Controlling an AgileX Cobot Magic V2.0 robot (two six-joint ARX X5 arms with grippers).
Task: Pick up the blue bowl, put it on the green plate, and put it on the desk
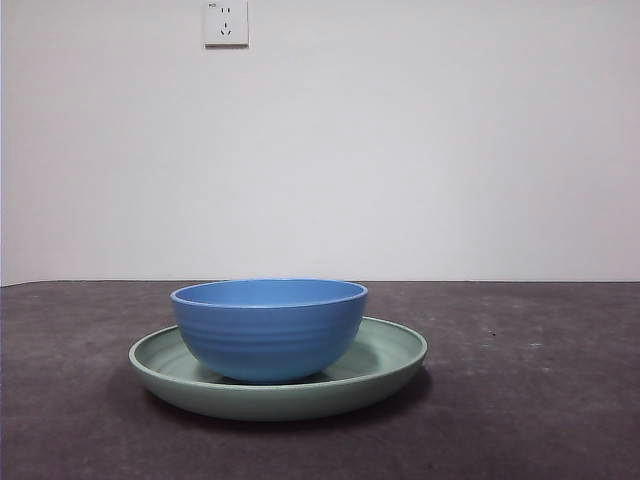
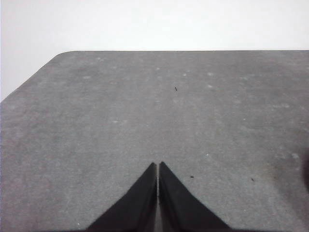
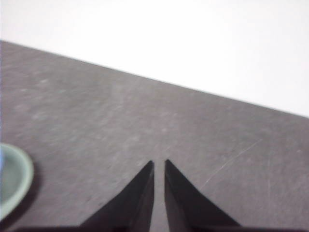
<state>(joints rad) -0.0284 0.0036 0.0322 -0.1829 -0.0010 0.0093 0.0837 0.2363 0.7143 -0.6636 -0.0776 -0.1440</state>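
The blue bowl (image 1: pixel 268 328) stands upright inside the green plate (image 1: pixel 390 366), a little left of the plate's middle, on the desk (image 1: pixel 540 400). Neither arm shows in the front view. My left gripper (image 2: pixel 158 166) is shut and empty over bare desk (image 2: pixel 145 111); the bowl and plate do not show in its view. My right gripper (image 3: pixel 159 164) is shut, with a thin gap between the jaw tips, and empty. The plate's rim (image 3: pixel 21 179) shows at the edge of the right wrist view, well apart from the jaws.
A white wall stands behind the desk, with a wall socket (image 1: pixel 226 22) high up. The desk's far edge and a rounded corner (image 2: pixel 63 54) show in the left wrist view.
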